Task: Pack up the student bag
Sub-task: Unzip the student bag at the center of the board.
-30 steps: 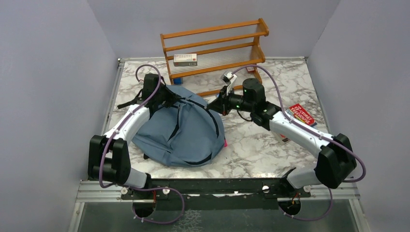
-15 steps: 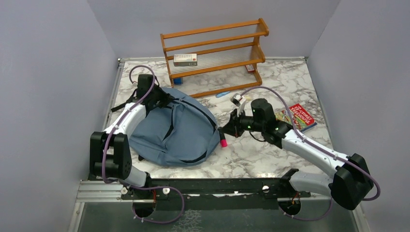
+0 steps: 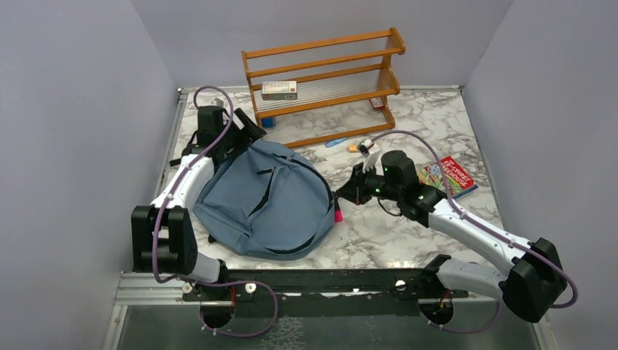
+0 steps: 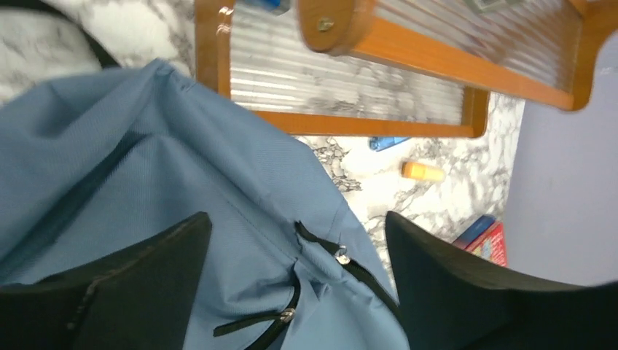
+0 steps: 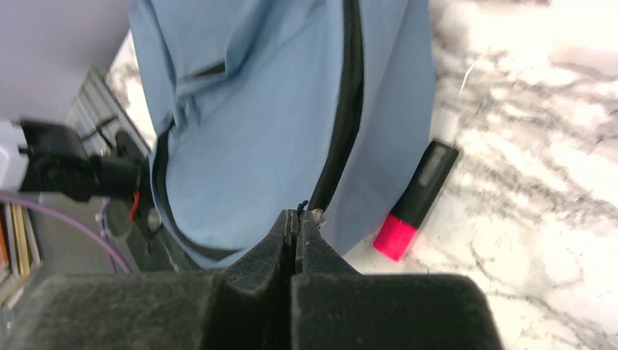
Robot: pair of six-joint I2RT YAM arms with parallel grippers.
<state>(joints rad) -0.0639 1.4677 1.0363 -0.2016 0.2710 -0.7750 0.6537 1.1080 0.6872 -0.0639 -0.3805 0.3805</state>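
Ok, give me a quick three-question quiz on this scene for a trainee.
1. True or false: the left gripper is open above the student bag.
2. Which lies right beside the bag? A pink-tipped marker; B white box; C book.
3. Fill in: the right gripper has its jaws ____.
Key: 1 true; 2 A; 3 shut.
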